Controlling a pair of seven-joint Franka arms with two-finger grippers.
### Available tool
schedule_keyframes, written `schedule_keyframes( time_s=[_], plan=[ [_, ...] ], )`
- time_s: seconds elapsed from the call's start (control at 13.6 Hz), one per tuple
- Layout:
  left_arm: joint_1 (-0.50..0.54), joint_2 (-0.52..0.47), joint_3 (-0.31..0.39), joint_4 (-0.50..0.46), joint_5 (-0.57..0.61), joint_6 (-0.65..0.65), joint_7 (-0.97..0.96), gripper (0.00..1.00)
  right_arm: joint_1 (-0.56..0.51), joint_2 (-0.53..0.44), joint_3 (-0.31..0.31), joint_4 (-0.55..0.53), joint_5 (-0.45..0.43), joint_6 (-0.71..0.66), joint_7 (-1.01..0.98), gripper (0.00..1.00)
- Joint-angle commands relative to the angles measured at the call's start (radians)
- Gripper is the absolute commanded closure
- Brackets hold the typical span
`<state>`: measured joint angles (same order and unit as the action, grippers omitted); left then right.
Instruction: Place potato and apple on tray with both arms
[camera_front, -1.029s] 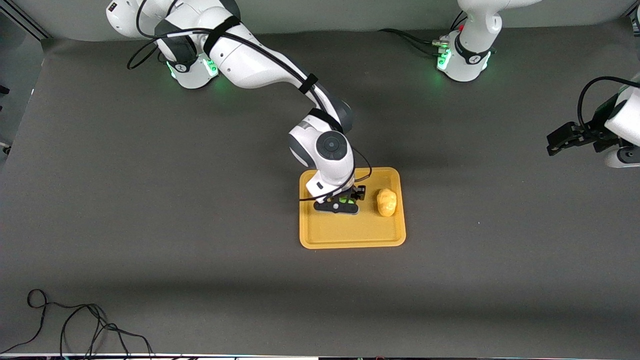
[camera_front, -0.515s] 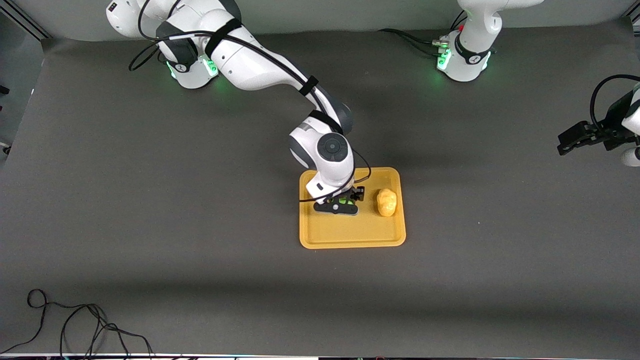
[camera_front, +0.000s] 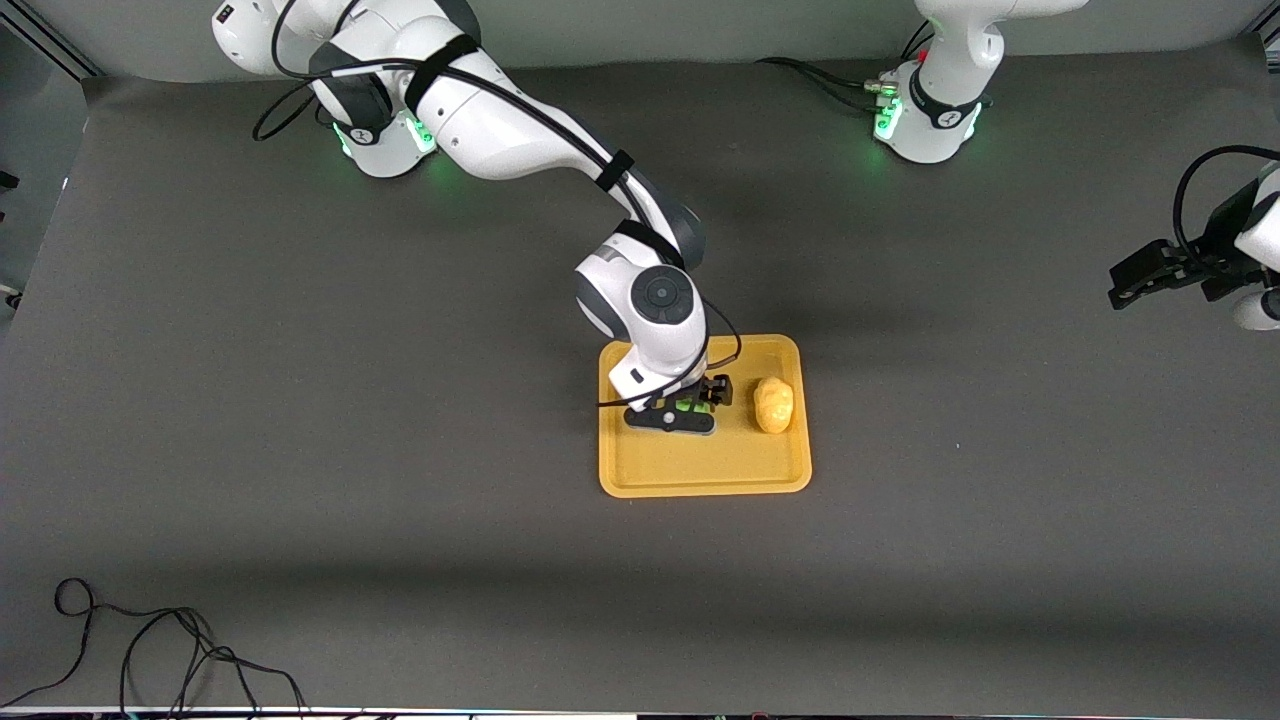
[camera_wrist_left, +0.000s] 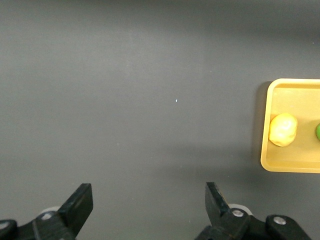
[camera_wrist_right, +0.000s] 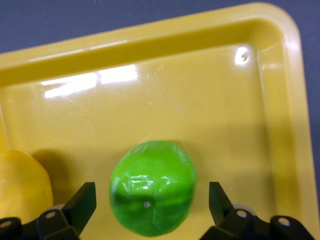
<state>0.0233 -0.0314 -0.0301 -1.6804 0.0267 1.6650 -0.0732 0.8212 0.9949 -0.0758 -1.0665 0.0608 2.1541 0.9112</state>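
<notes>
The orange-yellow tray (camera_front: 700, 470) lies mid-table. The yellow-tan potato (camera_front: 773, 404) lies on it toward the left arm's end; it also shows in the left wrist view (camera_wrist_left: 283, 129) and at the edge of the right wrist view (camera_wrist_right: 20, 185). The green apple (camera_wrist_right: 152, 194) sits on the tray floor (camera_wrist_right: 225, 125) beside the potato, mostly hidden under the gripper in the front view (camera_front: 687, 405). My right gripper (camera_front: 680, 410) is open just over the apple, fingers apart on either side, not touching. My left gripper (camera_front: 1135, 280) is open and empty, waiting high over the table's left-arm end.
A black cable (camera_front: 150, 650) coils on the grey table near the front edge at the right arm's end. The tray's part nearer the front camera (camera_front: 700, 455) is bare. The left wrist view shows the tray's corner (camera_wrist_left: 272, 165) on bare grey cloth.
The right gripper has lifted slightly over the apple, which rests on the tray. The left gripper drew toward the table's edge, then shifted back a little.
</notes>
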Motion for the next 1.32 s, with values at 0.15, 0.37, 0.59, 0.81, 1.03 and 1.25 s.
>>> schedule_keyframes(
  time_s=[0.15,0.37,0.59,0.81,1.03,1.25],
  plan=[
    [0.004,-0.01,0.016,-0.015,-0.007,-0.019,0.148,0.0,-0.066,-0.256,-0.005,-0.11,-0.006,-0.201,-0.065,0.0],
    [0.018,-0.007,0.016,-0.009,-0.039,-0.056,0.132,0.0,-0.178,-0.48,-0.01,-0.312,0.1,-0.223,-0.274,0.0],
    [0.017,-0.004,0.015,0.013,-0.037,-0.06,0.13,0.0,-0.269,-0.623,-0.048,-0.395,0.096,-0.313,-0.327,0.0],
    [0.013,-0.005,0.01,0.027,-0.039,-0.07,0.125,0.0,-0.274,-0.743,-0.166,-0.463,0.094,-0.335,-0.366,0.0],
    [0.017,-0.002,0.012,0.025,-0.039,-0.068,0.127,0.0,-0.362,-0.898,-0.173,-0.619,0.054,-0.342,-0.486,0.0],
    [0.013,-0.005,0.009,0.028,-0.04,-0.068,0.125,0.0,-0.456,-0.961,-0.17,-0.63,0.007,-0.407,-0.602,0.0]
  ],
)
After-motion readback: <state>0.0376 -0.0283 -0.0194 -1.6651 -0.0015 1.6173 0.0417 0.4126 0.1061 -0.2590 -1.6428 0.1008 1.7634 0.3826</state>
